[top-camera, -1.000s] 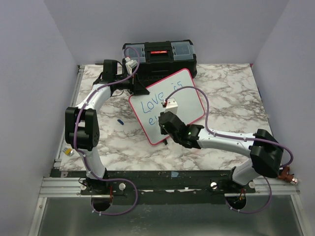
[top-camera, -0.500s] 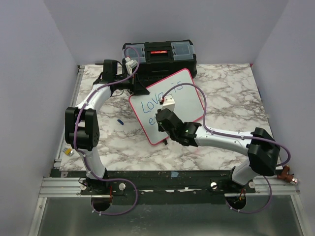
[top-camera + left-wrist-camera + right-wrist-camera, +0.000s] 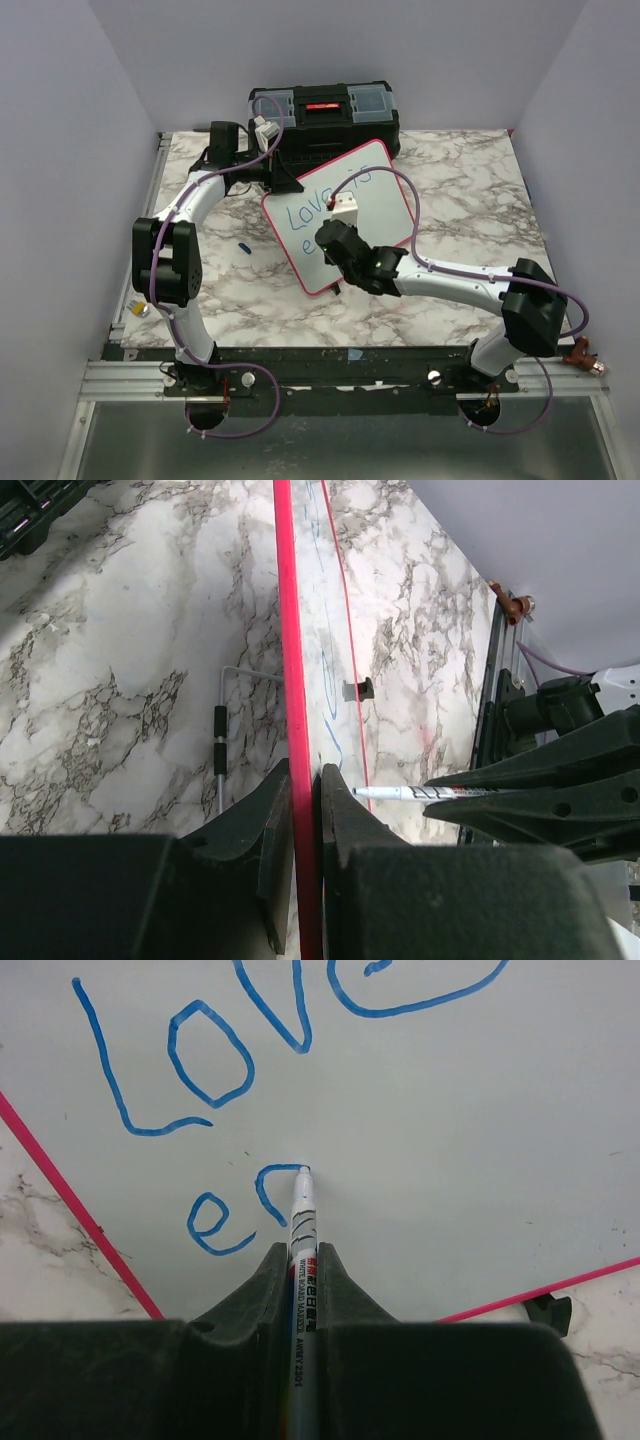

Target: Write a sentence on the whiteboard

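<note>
Two hands divide the work. At the whiteboard's (image 3: 385, 195) left corner, the left hand (image 3: 303, 780) is clamped on the thin pink-red frame, steadying the board. The board is propped at a tilt near the middle of the worktop (image 3: 470, 180). On its face the sentence (image 3: 308, 212) reads "Love is", with "en" begun beneath. Over the whiteboard's face, the right hand (image 3: 303, 1255) is closed on a marker (image 3: 303, 1210), whose tip touches the second line. The board looks light, stiff and glossy, and is likely to slide or tip under pen pressure. The frame edge is the sound place to hold it. A small blue item, perhaps a cap (image 3: 243, 246), lies left of the whiteboard, and a black toolbox (image 3: 325, 112) sits behind it. The worktop is marbled; the walls are plain and pale.
</note>
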Controlling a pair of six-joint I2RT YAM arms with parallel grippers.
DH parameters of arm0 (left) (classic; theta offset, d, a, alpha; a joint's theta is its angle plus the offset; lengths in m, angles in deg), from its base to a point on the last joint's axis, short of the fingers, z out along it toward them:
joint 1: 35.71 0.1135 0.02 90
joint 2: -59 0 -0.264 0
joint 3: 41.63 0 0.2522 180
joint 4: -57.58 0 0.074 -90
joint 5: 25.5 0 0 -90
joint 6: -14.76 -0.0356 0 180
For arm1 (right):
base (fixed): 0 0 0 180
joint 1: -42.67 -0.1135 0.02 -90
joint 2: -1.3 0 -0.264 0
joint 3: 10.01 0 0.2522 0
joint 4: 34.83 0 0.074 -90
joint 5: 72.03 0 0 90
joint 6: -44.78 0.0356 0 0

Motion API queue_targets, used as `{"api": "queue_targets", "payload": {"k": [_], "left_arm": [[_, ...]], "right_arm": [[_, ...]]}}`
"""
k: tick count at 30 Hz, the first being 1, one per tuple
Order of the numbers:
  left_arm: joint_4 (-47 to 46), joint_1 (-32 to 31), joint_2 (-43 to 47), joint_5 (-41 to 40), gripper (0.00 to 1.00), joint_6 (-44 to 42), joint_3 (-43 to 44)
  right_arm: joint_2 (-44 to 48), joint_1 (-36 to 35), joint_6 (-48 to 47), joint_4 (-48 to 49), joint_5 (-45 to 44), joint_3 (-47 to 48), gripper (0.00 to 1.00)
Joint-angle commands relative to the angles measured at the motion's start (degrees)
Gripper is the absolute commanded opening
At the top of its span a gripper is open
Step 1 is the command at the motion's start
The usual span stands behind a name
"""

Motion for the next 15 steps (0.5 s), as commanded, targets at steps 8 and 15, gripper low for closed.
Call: {"api": "queue_targets", "payload": {"k": [8,15], "left_arm": [[-4.68,-0.31,2.33,2.38,0.0,-3.8,-0.21],[-4.77,-0.31,2.33,2.39,0.0,-3.65,-0.27]], "right_arm": [[1.5,0.17,3.06,-2.09,1.62,-3.55,0.01],[2.9,0.17,3.5,-3.18,1.89,-4.21,0.01]]}}
